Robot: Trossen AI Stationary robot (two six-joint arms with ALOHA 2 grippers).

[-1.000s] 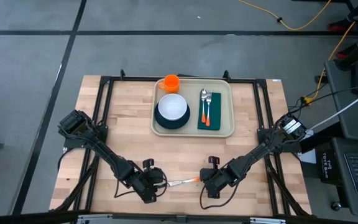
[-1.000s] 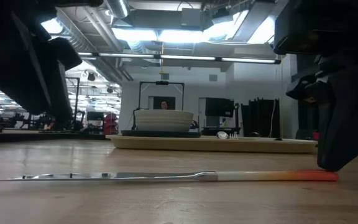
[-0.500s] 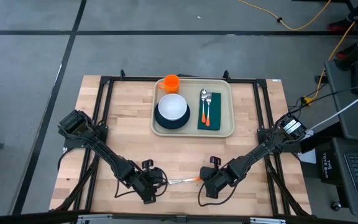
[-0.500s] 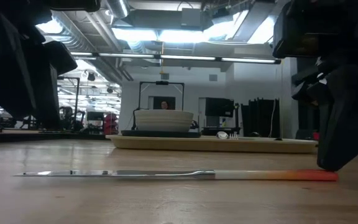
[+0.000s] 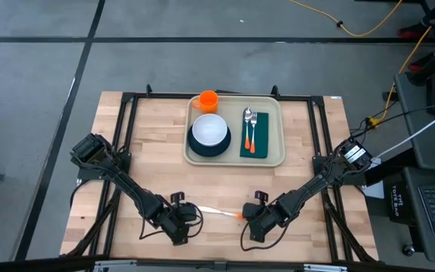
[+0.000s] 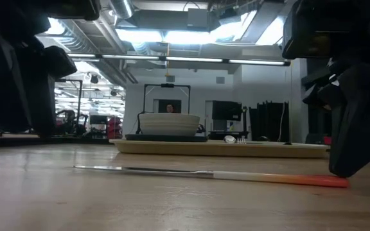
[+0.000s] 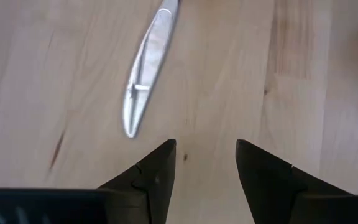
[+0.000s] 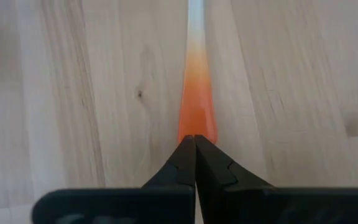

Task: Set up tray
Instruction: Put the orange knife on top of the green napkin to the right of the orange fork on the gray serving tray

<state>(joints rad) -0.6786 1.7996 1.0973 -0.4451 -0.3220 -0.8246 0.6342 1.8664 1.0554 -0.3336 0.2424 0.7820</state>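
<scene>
A table knife (image 5: 219, 211) with an orange handle and a silver blade lies flat on the wood near the table's near edge. My right gripper (image 5: 249, 219) is shut, with its tips at the handle's free end. My left gripper (image 7: 204, 149) is open and stands just beyond the blade's tip (image 7: 131, 127), touching nothing. The beige tray (image 5: 275, 154) sits at the far middle of the table. It carries a white bowl (image 5: 209, 129) on a teal plate, and a spoon and fork (image 5: 249, 125) on a green napkin. My right gripper (image 8: 195, 140) meets the free end of the knife's orange handle (image 8: 196, 121) with its shut fingertips, coming along the knife's length from the right and slanting down. The knife lies flat on the table. Whether the tips press on the end or only abut it, I cannot tell.
An orange cup (image 5: 207, 100) stands at the tray's far left corner. Black frame rails (image 5: 124, 143) run along the table's left and right sides. Bare wood lies between the tray and the knife.
The knife has turned on the table: its blade end has swung toward the far edge while the orange handle end stayed by my right gripper. My left gripper has drawn back slightly toward the table's left, away from the blade.
</scene>
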